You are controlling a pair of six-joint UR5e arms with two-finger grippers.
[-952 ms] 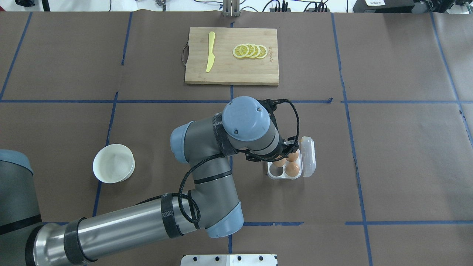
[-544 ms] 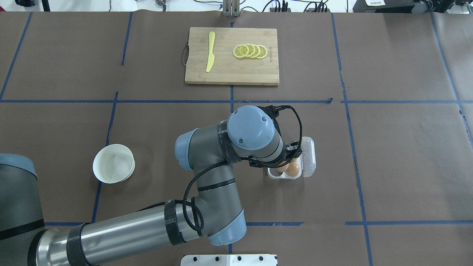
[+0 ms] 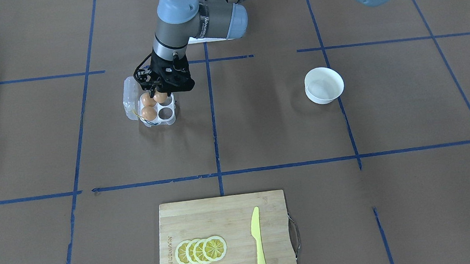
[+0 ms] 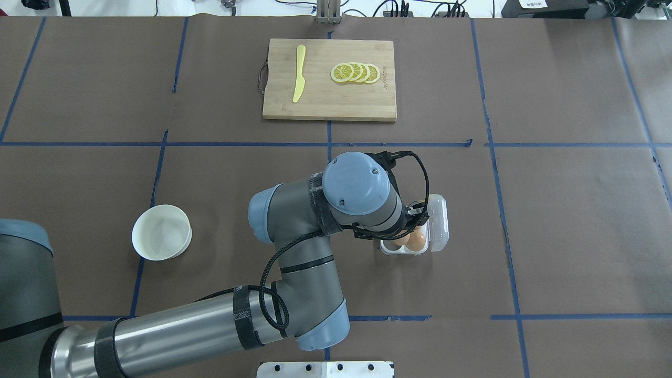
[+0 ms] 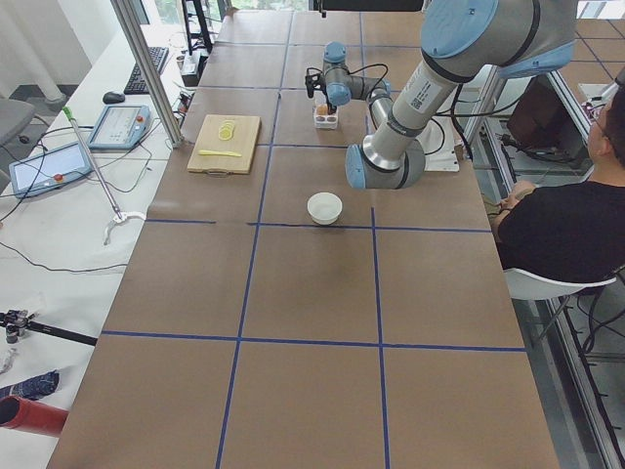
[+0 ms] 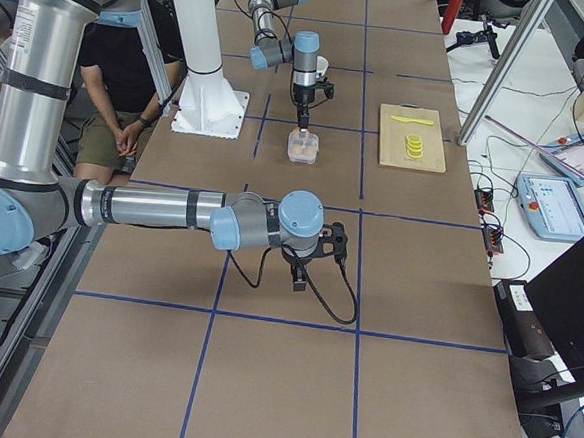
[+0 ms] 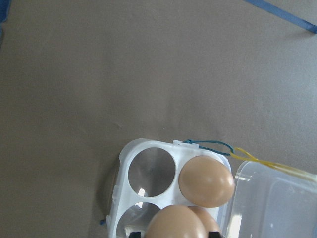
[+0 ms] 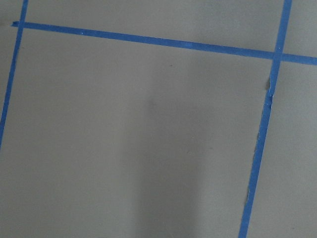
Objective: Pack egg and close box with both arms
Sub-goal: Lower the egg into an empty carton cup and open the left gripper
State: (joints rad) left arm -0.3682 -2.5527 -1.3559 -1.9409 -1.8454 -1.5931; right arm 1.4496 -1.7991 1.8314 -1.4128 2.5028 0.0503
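My left gripper (image 3: 161, 94) is shut on the egg (image 3: 161, 97) and holds it just over the open box (image 3: 168, 115), at the row of cells nearest the robot. In the left wrist view the egg (image 7: 174, 223) fills the bottom edge. Two other brown eggs (image 7: 205, 181) sit in the cells beside the lid, and two cells (image 7: 151, 171) are empty. The clear lid (image 7: 270, 198) lies open, with the yellowish cord (image 7: 267, 161) at its hinge. In the overhead view the wrist hides most of the box (image 4: 391, 247). My right gripper (image 6: 301, 272) hangs over bare table far from the box; I cannot tell if it is open or shut.
A white bowl (image 4: 161, 232) stands on the robot's left side of the table. A wooden cutting board (image 4: 329, 100) with a yellow knife (image 4: 299, 73) and lemon slices (image 4: 355, 73) lies at the far side. A person (image 5: 566, 230) sits beside the robot.
My left arm has moved a little toward the robot and lowered the egg closer over the box. It has hardly moved in the last half second.
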